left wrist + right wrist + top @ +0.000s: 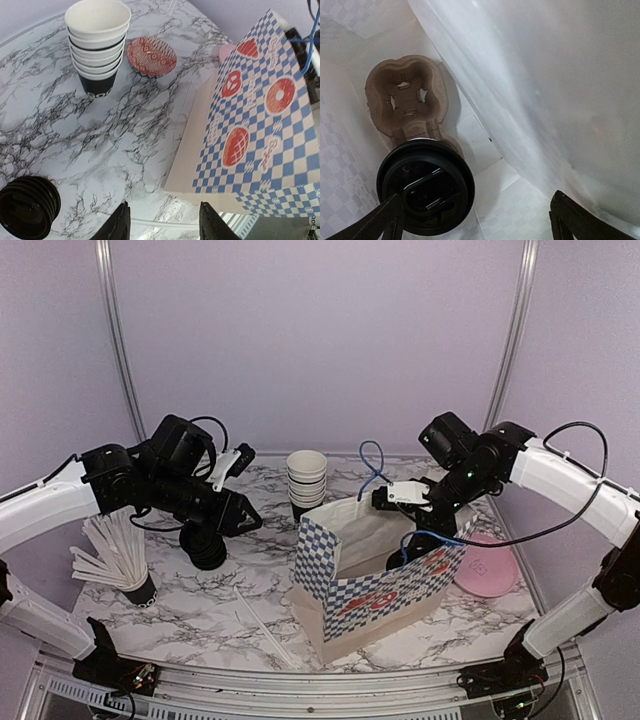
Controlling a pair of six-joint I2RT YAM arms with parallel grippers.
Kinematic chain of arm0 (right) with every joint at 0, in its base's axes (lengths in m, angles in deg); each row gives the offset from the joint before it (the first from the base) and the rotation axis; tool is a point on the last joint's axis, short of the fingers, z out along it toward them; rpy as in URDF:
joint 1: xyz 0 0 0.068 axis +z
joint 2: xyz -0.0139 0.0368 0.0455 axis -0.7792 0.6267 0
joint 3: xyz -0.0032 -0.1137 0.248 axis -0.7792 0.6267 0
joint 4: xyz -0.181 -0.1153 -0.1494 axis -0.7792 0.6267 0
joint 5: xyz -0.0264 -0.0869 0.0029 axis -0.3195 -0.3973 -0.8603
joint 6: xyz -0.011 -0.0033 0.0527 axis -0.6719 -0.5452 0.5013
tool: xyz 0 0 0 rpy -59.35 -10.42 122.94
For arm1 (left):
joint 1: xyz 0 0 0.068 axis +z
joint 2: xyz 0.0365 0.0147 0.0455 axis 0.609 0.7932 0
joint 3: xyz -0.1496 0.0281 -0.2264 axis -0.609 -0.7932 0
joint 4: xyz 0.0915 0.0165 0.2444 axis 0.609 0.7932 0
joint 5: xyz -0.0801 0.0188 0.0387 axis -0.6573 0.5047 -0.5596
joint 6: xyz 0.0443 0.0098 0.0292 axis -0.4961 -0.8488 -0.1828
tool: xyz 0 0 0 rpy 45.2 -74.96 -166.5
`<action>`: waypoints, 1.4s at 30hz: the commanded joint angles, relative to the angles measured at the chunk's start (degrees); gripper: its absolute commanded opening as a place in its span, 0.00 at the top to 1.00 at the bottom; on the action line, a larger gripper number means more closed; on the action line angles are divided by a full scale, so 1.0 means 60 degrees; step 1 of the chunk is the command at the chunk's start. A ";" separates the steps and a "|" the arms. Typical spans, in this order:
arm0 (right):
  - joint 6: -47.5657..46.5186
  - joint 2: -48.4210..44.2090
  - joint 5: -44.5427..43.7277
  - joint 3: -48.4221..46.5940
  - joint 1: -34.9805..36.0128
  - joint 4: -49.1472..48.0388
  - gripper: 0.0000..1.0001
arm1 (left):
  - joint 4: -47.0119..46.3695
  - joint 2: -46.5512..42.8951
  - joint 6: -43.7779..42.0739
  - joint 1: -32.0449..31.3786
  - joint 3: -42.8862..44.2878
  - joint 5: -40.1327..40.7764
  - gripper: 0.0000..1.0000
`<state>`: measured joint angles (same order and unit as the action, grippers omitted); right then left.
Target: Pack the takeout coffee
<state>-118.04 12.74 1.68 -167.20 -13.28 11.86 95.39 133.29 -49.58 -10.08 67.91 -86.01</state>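
Observation:
The takeout coffee [425, 187] shows only in the right wrist view, as a round black lid. It stands in one pocket of a brown pulp cup carrier [405, 100] at the bottom of the blue-checked paper bag [380, 570]. My right gripper [475, 212] reaches down inside the bag. Its jaws are wide open and empty, and the left finger is at the lid's edge. In the top view the bag hides the cup. My left gripper [162, 220] is open and empty, above the table to the left of the bag [250, 125].
A stack of white-rimmed cups [306, 480] stands behind the bag, and a stack of black lids [207, 548] is under the left arm. A cup of white straws [115, 560] is at the far left. A pink plate [485, 565] lies right of the bag. A loose straw [265, 625] lies in front.

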 commanded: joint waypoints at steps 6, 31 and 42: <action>0.0219 -0.0591 -0.0283 -0.0428 -0.0549 -0.0597 0.01 | 0.1506 0.0488 0.1721 -0.0845 -0.0932 0.0982 0.53; -0.0432 -0.1079 0.2653 -0.1923 -0.0359 0.0864 0.01 | -0.1096 0.3139 0.9053 -0.1608 -0.2972 0.2279 0.53; -0.0464 -0.0888 0.2575 -0.2446 -0.0129 0.1066 0.02 | -0.1122 0.3991 0.8523 -0.1221 -0.2734 0.2064 0.83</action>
<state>-120.14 7.32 16.46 -178.26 -14.81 17.23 88.22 155.25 2.85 -18.16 50.82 -73.73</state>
